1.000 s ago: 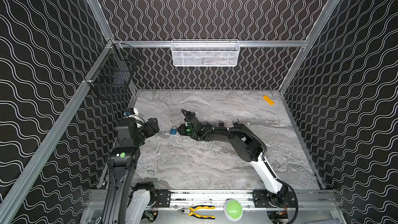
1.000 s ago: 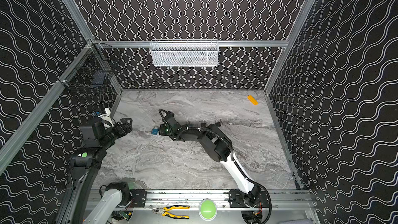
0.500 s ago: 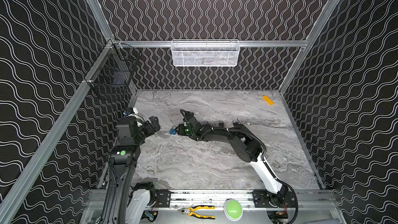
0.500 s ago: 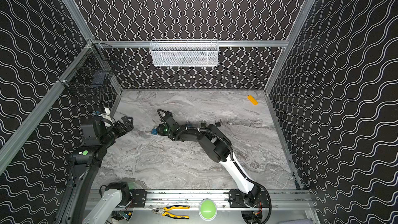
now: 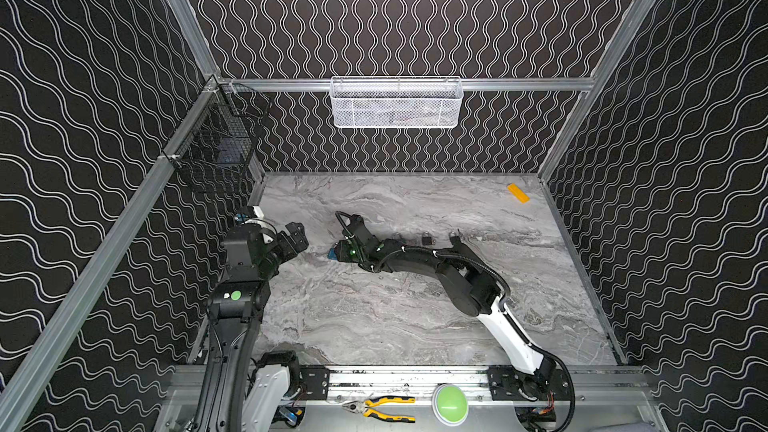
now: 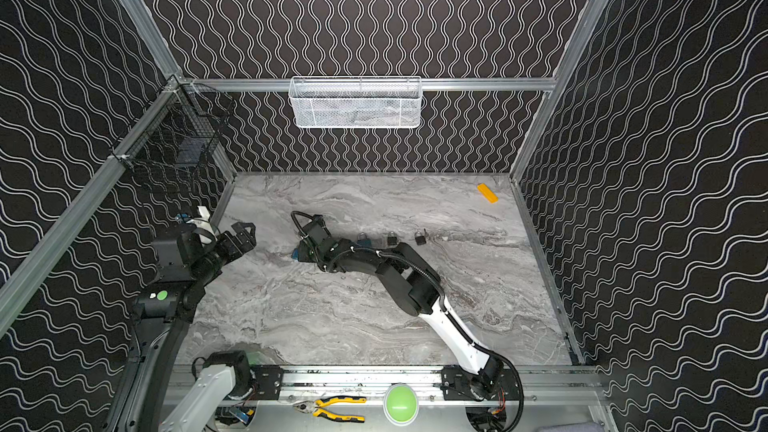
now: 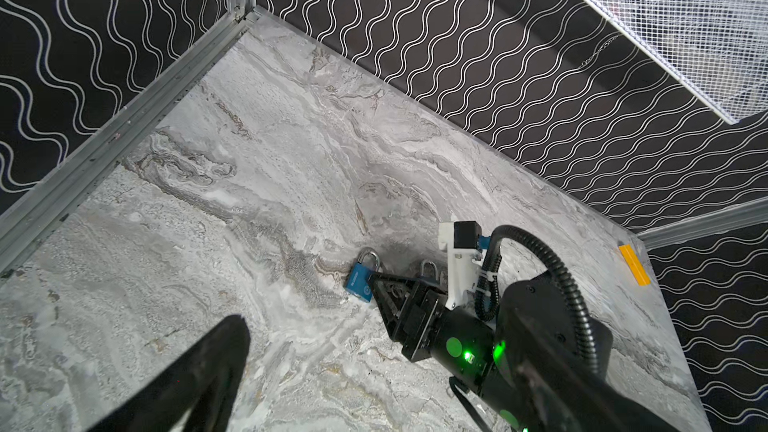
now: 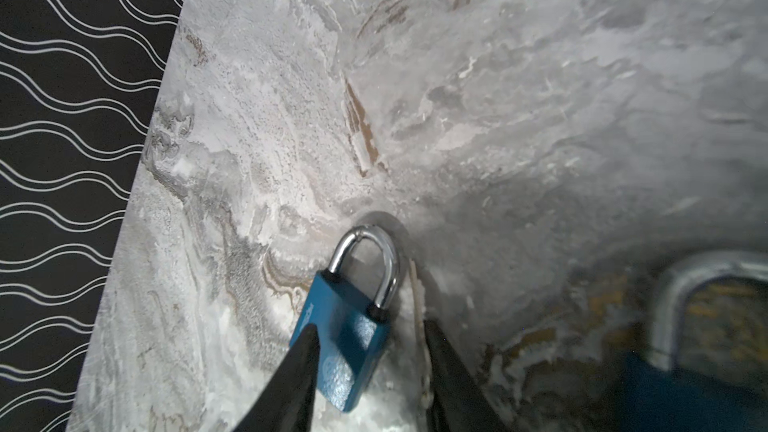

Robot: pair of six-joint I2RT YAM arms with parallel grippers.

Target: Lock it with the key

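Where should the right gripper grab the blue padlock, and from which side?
Probably the body of the blue padlock, pinched across its two long edges, coming from the end opposite the shackle. It lies flat on the table, shackle pointing away from the right gripper, whose open jaws straddle it.

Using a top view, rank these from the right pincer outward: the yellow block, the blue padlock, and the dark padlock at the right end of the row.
In a top view, nearest first:
1. Blue padlock: lying on the table, between the fingers of the right pincer.
2. Dark padlock: mid-table, at the right end of the row, behind the right arm.
3. Yellow block: by the back right corner.
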